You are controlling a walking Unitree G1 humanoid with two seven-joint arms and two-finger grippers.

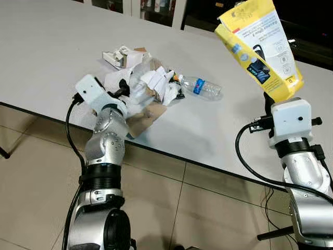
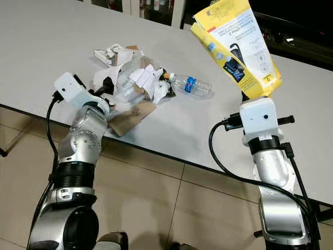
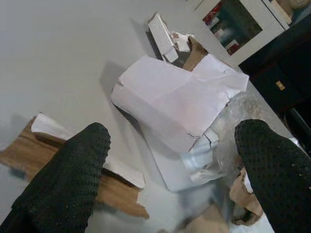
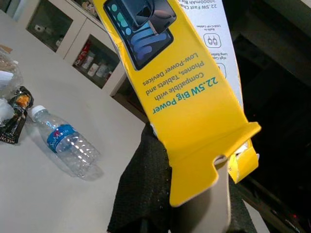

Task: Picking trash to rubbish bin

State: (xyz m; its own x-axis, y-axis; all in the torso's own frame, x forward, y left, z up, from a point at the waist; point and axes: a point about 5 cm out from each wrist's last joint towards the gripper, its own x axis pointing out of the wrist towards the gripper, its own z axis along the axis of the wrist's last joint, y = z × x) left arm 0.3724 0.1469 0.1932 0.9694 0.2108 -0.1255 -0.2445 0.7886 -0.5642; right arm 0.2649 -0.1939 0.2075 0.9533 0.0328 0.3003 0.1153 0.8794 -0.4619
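Observation:
A heap of trash lies on the grey table: crumpled white paper, torn brown cardboard, a small white box and a clear plastic bottle with a blue label. My left gripper hovers above the heap's near edge, open, its fingers spread either side of a folded white paper. My right gripper is raised at the right, shut on the lower end of a flattened yellow and white carton, which stands upright above it.
The table's near edge runs diagonally in front of me, with tiled floor below. Dark cabinets and glass-fronted shelves stand behind the table. A black cable loops from the right wrist.

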